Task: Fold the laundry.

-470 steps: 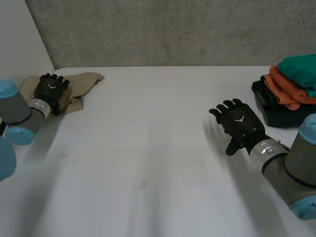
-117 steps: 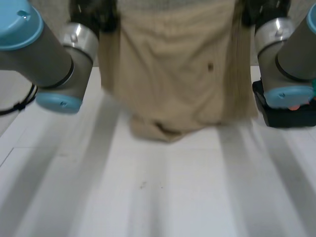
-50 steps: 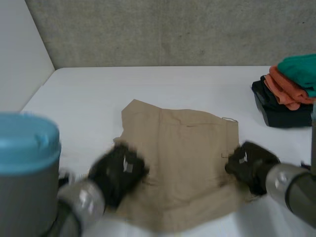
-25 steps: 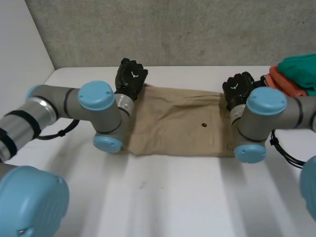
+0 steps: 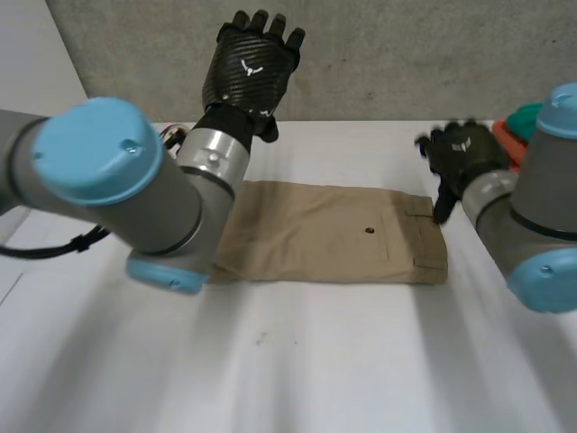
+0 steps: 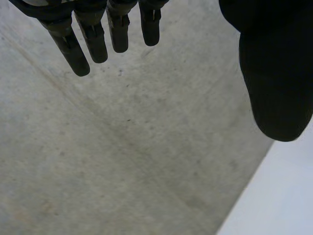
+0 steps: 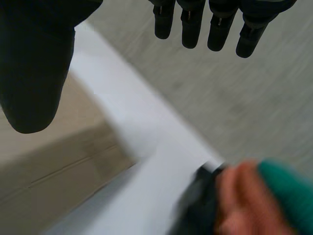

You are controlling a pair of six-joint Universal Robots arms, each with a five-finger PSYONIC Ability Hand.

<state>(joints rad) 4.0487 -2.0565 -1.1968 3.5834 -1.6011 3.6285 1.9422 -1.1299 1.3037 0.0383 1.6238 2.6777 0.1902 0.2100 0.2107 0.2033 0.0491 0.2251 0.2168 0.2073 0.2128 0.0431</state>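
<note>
Left robot hand [image 5: 251, 63] and right robot hand [image 5: 462, 153] are open and empty, clear of the folded beige trousers [image 5: 334, 233]. Risk: a low right-arm pass could snag the near end and spoil the fold.

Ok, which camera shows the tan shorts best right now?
Head view: the tan shorts lie whole, folded flat on the table. The right wrist view catches one end of them beside the thumb of the right hand; the left wrist view faces the grey wall.
</note>
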